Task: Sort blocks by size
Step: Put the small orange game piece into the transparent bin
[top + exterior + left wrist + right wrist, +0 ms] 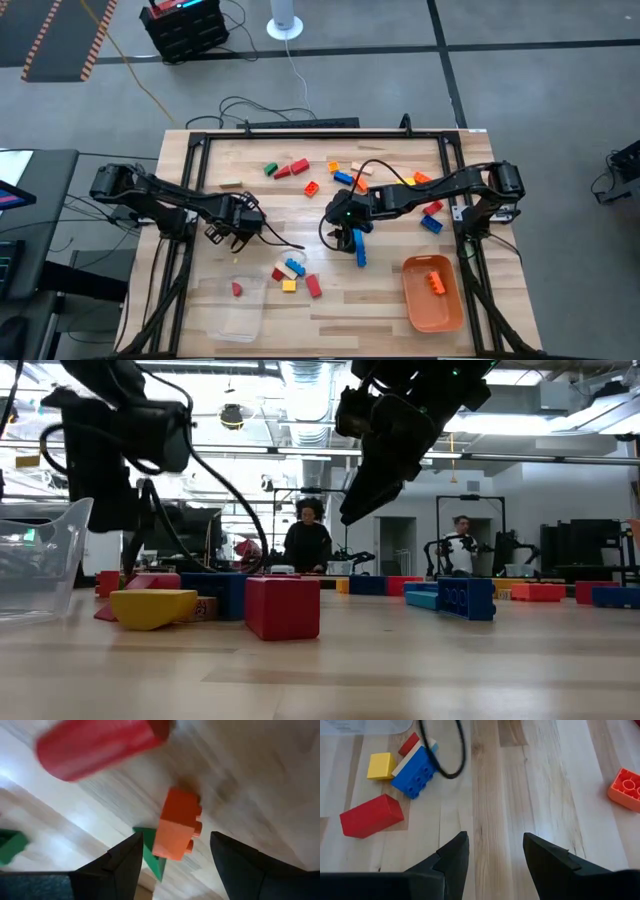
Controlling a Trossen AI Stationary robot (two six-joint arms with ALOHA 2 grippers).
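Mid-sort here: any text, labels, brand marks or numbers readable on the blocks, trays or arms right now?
None can be read.
Blocks: studs only, no print.
Orange tray and clear tray: no markings visible.
Left tool and right tool, both open: plain dark fingers.

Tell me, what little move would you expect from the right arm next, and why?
Probably a short descent onto a block. The right gripper hangs open over mid-table, holding nothing; its wrist view shows only bare wood between its fingers. A long blue block lies just beside it, and the orange tray already holds one orange block. The left gripper waits, open, farther left.
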